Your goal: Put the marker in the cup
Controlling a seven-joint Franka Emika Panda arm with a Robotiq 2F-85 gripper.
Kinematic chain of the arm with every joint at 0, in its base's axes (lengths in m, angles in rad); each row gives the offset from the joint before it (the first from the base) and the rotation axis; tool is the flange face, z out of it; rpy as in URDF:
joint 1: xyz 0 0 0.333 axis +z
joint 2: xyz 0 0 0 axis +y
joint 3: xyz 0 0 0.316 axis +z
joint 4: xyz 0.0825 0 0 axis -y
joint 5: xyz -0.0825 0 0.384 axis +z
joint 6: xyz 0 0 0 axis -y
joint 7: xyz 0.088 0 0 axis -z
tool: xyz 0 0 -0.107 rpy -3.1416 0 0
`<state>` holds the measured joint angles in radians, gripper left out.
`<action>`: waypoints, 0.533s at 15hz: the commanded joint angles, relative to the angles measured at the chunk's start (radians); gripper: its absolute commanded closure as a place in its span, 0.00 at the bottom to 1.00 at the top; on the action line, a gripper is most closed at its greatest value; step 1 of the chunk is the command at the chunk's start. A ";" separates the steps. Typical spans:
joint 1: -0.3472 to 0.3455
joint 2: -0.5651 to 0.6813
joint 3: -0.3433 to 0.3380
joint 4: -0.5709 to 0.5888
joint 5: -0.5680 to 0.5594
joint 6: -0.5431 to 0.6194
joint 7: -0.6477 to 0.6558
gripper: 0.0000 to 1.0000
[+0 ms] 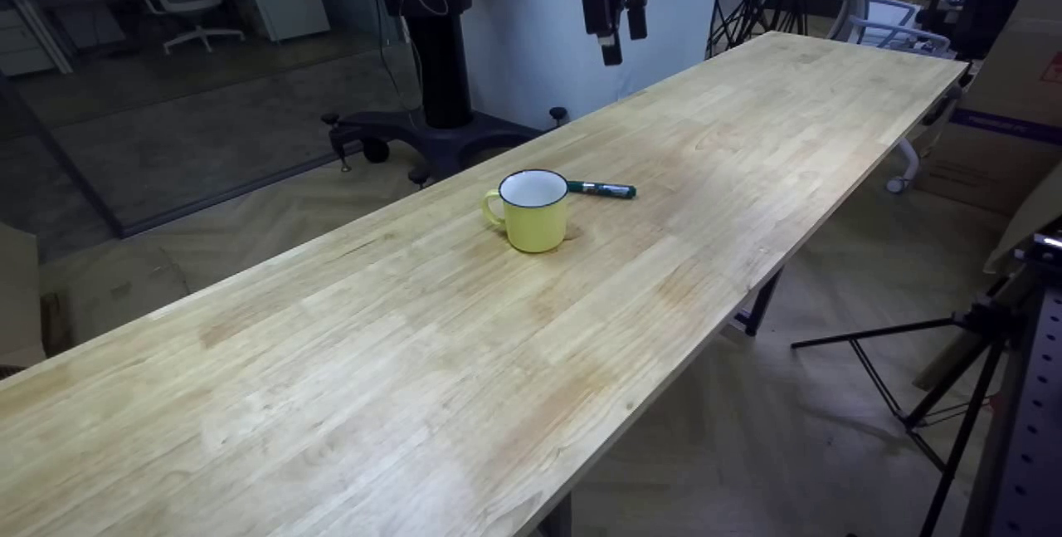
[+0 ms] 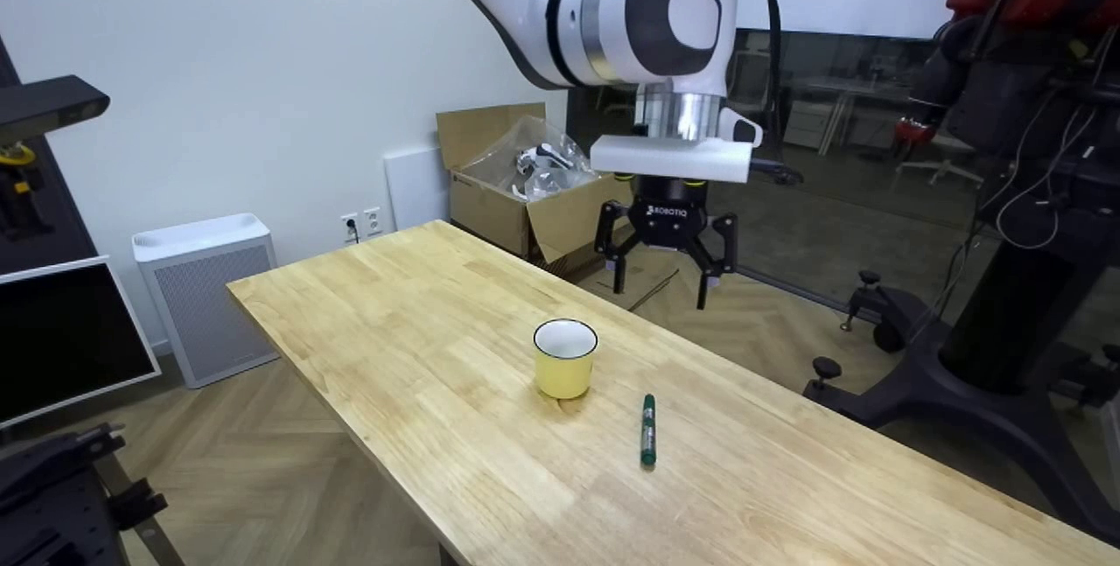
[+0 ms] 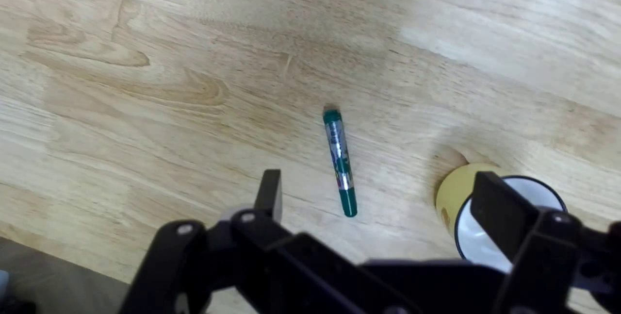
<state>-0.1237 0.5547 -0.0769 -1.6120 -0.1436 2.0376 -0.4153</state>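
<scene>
The marker [image 2: 648,430], green with a silvery printed label, lies flat on the table; it also shows in an exterior view [image 1: 604,189] and in the wrist view [image 3: 341,163]. The yellow cup [image 2: 563,371] stands upright beside it, white inside with a dark rim; its handle shows in an exterior view [image 1: 492,209]. In the wrist view the cup [image 3: 451,192] is at the lower right, partly hidden behind a finger. My gripper [image 2: 661,295] is open and empty, high above the table; its fingers frame the marker's lower end in the wrist view [image 3: 378,178].
The long wooden table [image 2: 420,321] carries the cup and marker. A cardboard box [image 2: 490,207] with plastic-wrapped things stands behind the table. A dark wheeled stand [image 2: 989,356] of another robot is beside the table's long edge. A tripod [image 1: 979,329] stands on the floor near the opposite edge.
</scene>
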 commanded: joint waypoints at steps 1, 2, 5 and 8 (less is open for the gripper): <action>-0.020 0.022 0.018 0.034 -0.012 -0.028 -0.026 0.00; -0.025 0.035 0.019 0.054 -0.014 -0.040 -0.041 0.00; -0.017 0.043 0.019 0.054 -0.046 -0.009 -0.068 0.00; 0.013 0.054 0.008 -0.014 -0.156 0.204 -0.047 0.00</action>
<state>-0.1301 0.6011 -0.0676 -1.5713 -0.2185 2.0866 -0.4831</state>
